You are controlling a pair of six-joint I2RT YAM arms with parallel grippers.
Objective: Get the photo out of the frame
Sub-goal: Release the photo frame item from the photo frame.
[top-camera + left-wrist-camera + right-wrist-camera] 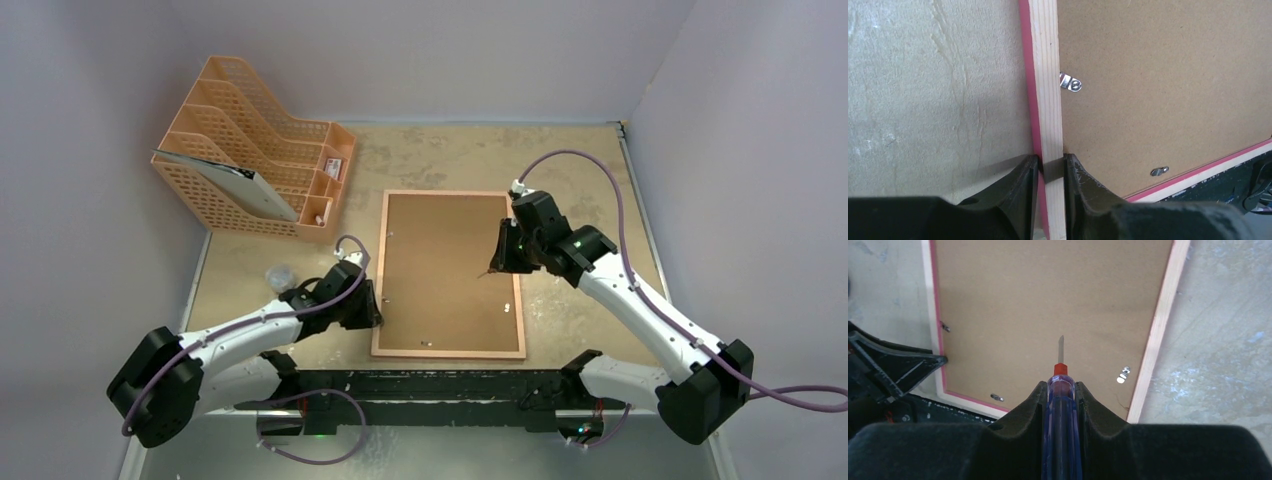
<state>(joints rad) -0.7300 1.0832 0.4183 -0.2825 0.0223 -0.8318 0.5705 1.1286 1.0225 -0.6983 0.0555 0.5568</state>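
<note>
On the surface (440, 155), frame (448, 352) lies face down, stiff, light; backing board (445, 270) up, photo presumably beneath it, hidden. Left gripper (1050, 172) jaws pinch frame's left rail. Right gripper (1061, 390) jaws clamp a screwdriver (1061, 405) above the board. Metal clips (1071, 83) along frame's inner edge hold the board; photo likely thin, bendy, take it by an edge.

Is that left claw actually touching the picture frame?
Touching. The left wrist view shows the left gripper with both fingers pressed onto a rail of the frame.
</note>
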